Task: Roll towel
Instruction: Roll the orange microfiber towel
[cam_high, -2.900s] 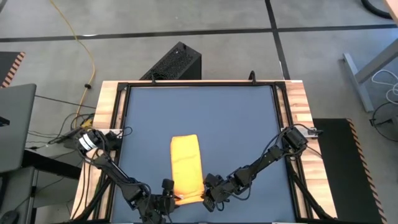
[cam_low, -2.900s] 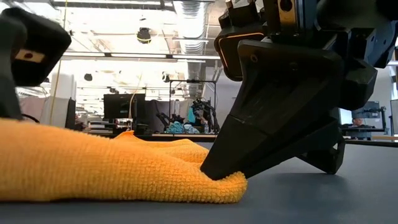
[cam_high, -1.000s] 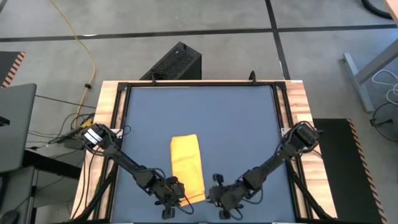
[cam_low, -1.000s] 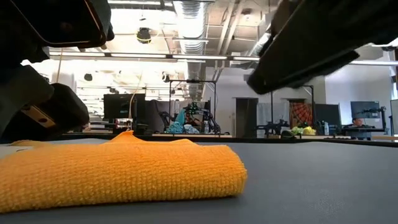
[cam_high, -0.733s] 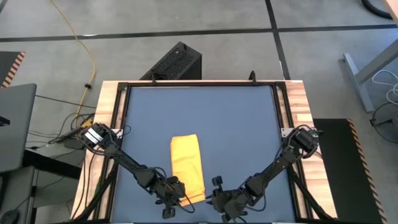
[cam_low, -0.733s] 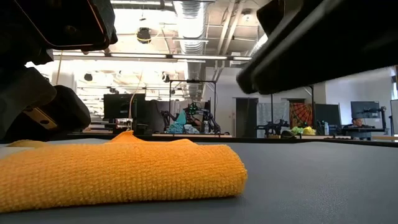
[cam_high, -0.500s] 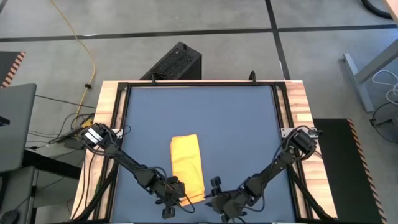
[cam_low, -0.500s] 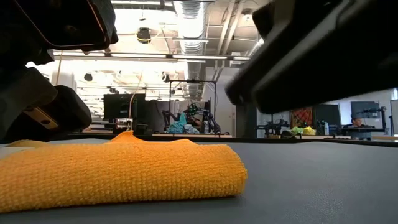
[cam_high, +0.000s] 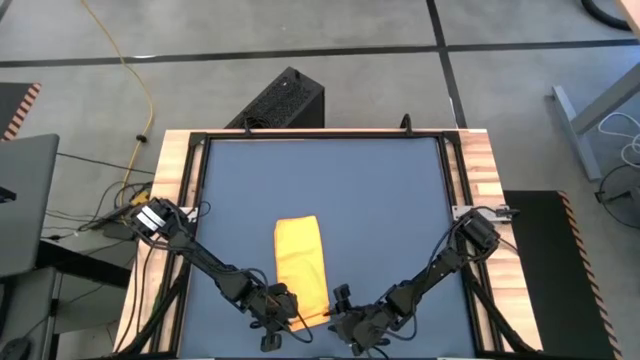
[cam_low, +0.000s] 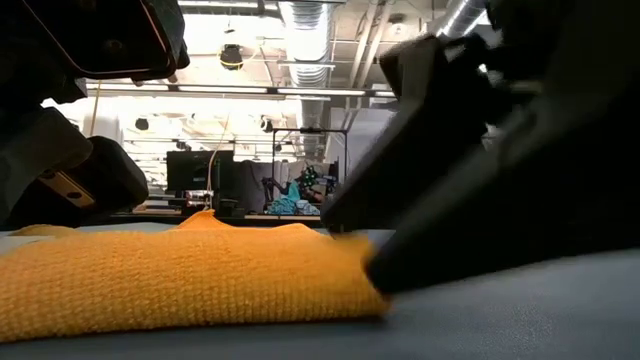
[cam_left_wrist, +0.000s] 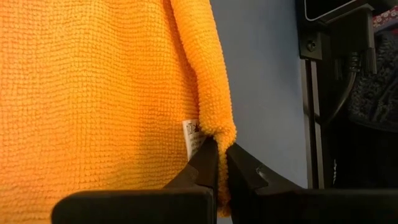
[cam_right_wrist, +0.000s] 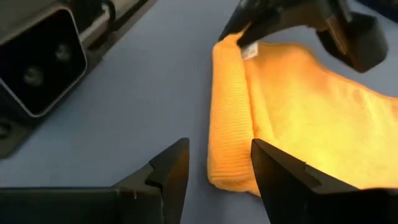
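Note:
The yellow-orange towel (cam_high: 300, 265) lies flat on the dark blue mat as a narrow strip running from near to far. Its near edge (cam_right_wrist: 230, 106) is a thick folded-over ridge, with a white tag (cam_left_wrist: 193, 138) at the left end. My left gripper (cam_left_wrist: 217, 158) is shut at that near-left corner. My right gripper (cam_right_wrist: 217, 168) is open, low over the mat at the near-right corner (cam_right_wrist: 233, 174). Its fingers stand on either side of the ridge's right end; whether they touch it I cannot tell. My left gripper pinches the left end of the towel's thick near edge (cam_left_wrist: 219, 132) between its two fingertips, right beside the white tag. The fingers come low from the table's left and lie in line with the ridge. The towel rests on the mat, slack.
The table's black frame rail (cam_left_wrist: 314, 93) and a camera block (cam_right_wrist: 37, 68) run along the near edge close to both grippers. Bare mat (cam_high: 380, 190) stretches to the far and right of the towel. A black box (cam_high: 280, 100) stands on the floor beyond the far edge.
My right gripper has moved a little toward the table's near edge and is now at the towel's near-right corner. The towel has not moved, and my left gripper has taken hold of it.

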